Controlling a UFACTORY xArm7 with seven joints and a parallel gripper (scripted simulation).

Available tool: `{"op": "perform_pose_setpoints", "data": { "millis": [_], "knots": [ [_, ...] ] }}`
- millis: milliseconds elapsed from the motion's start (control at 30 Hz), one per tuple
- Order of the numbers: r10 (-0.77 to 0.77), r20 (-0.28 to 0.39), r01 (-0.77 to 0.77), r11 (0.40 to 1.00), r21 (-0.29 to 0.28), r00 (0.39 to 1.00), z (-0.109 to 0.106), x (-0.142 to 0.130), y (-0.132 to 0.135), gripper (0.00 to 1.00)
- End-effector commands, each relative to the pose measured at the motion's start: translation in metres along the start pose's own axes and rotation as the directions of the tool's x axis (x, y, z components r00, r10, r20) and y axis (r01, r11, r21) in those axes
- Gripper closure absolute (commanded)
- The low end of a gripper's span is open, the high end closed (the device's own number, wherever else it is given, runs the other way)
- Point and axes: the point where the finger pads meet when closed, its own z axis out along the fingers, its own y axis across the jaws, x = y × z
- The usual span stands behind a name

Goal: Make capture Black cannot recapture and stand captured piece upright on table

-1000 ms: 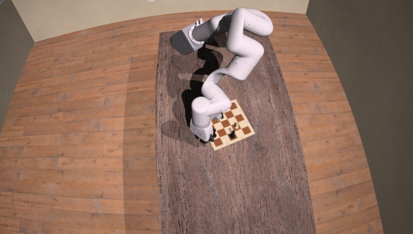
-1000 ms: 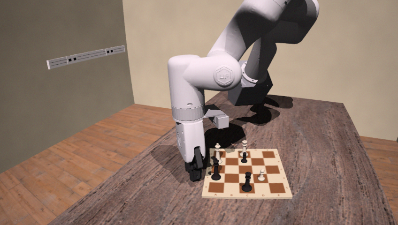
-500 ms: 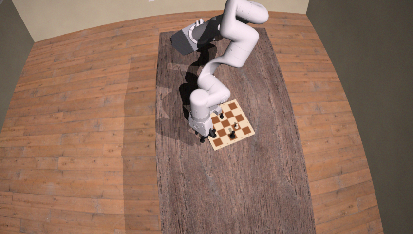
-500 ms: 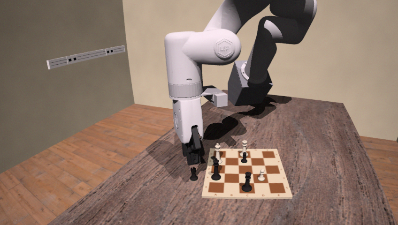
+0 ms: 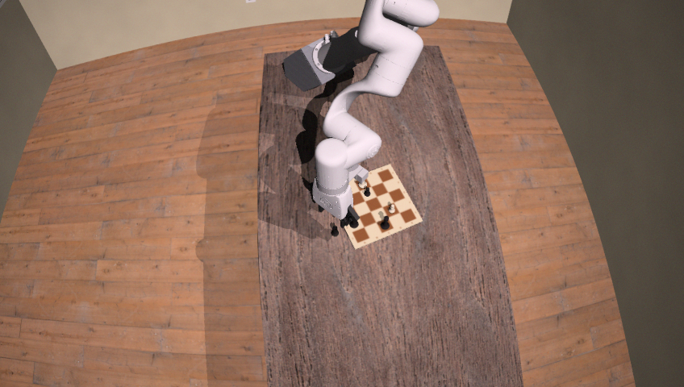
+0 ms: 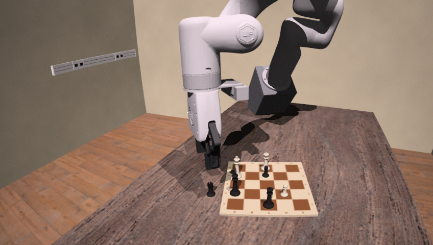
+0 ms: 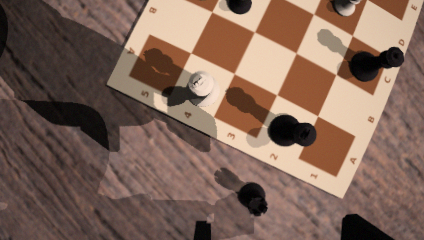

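The gripper [image 6: 212, 164] is held wide open with nothing in it, raised a little above the counter [image 6: 334, 145] just off the board's [image 6: 267, 213] left edge. The captured piece [image 6: 210, 189] stands free and upright on the counter, just beside the board near the rank 2 marking and apart from its edge.

The main risk is judged to be a knock during the next move. The captured piece lies close below and in front of the open fingers, so it could be tipped if the gripper were swept low toward the board instead of being lifted first. The tall black piece [image 6: 234, 185] on the A file stands right at the board's near-left edge and could be clipped in the same way, or pushed off its square. The white piece [image 7: 202, 87] on A4 is also close to the gripper's path. The capture is probably only half made: a white piece must still be set on the vacated square, and a crooked placement would leave it across a line.

The captured piece is seen as small and black, with a broad round base, a narrowed waist and a top that appears notched, like a rook's. It is much shorter than the tall black pieces, and its wide foot should keep it steady.
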Motion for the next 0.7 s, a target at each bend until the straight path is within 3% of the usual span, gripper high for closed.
{"op": "perform_pose_setpoints", "data": {
  "millis": [0,500,667],
  "knots": [
    [0.001,0.004,-0.001,1.0,0.0,1.0,-0.003,-0.001,0.0,0.0],
    [-0.01,0.003,0.01,1.0,0.0,1.0,-0.003,0.0,0.0,0.0],
    [-0.215,-0.01,0.215,0.977,-0.001,0.977,-0.009,0.032,-0.005,0.0]
  ]
}}
